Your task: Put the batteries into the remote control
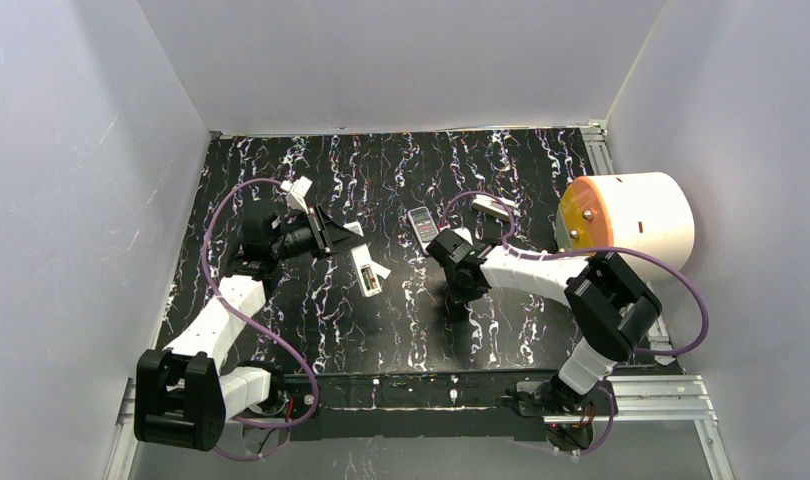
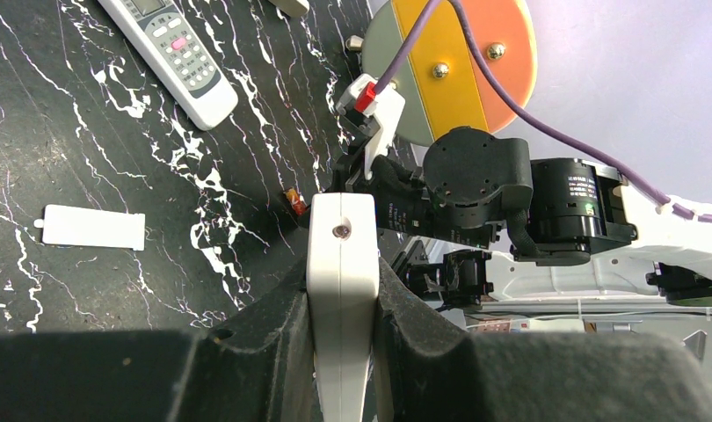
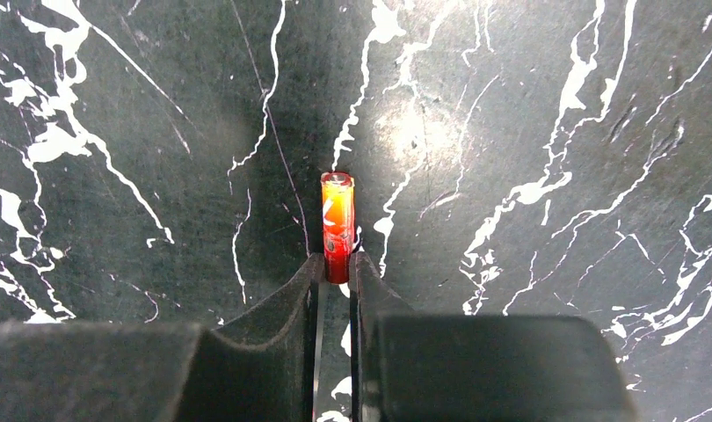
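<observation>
**Remote and battery at pick-up.** At lower centre of the left wrist view, the left gripper (image 2: 342,280) is clamped across the broad faces of the white remote control (image 2: 339,233), probably to steady it for loading. At lower centre of the right wrist view, the right gripper (image 3: 337,274) has closed on the near end of a red-orange battery (image 3: 337,220) against the black marbled table (image 3: 555,132). The battery's long axis runs straight up the frame, in line with the fingers and with its metal cap uppermost, which leaves most of its length free for insertion.
</observation>
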Action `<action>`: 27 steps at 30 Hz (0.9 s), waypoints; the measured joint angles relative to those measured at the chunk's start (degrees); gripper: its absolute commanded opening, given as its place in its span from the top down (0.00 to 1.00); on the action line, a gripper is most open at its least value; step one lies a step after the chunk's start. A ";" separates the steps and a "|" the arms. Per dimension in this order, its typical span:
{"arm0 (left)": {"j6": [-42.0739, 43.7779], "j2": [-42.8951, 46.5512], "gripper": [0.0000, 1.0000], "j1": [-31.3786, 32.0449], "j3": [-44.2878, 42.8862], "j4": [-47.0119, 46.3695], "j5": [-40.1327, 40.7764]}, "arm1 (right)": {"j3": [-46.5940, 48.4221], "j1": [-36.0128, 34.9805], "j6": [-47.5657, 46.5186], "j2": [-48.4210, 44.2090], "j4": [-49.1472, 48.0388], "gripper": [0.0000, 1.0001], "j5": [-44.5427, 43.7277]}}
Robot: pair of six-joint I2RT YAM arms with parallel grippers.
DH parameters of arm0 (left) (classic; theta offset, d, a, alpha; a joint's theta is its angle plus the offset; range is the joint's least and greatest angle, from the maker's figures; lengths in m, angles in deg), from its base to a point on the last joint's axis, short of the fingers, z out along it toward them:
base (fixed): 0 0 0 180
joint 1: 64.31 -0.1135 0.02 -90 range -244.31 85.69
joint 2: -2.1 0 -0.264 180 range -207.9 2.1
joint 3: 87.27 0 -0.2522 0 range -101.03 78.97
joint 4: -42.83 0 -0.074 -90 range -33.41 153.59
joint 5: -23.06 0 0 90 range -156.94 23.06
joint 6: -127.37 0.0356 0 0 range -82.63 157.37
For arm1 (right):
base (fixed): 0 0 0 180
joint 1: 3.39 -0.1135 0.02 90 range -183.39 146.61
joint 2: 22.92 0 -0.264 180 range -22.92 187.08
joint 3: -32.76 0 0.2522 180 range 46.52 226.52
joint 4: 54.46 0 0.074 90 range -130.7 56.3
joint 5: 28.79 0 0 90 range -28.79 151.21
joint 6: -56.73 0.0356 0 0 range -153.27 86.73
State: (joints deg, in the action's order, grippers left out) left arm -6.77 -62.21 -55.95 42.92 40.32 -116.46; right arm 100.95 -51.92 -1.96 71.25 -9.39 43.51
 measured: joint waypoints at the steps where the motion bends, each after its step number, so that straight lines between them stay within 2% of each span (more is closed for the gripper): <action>1: 0.00 0.00 1.00 0.00 0.00 0.00 0.00 | 0.00 0.00 0.02 0.00 0.00 0.87 -0.15; 12: -1.75 -4.31 1.00 1.60 0.00 -0.20 1.81 | -1.70 0.11 -0.22 -2.23 -2.27 0.92 -0.17; 19: -3.23 -9.53 1.00 5.64 0.02 -1.09 4.46 | 0.70 0.13 -3.15 -8.55 -2.54 0.92 7.85; 27: -7.13 -11.41 1.00 6.14 1.55 -7.08 6.21 | 5.27 -1.27 -4.66 -15.54 -8.07 0.93 19.71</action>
State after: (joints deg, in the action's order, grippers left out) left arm -13.90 -73.62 -49.81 44.47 33.23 -110.25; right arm 106.22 -53.19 -6.62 55.71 -17.46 63.23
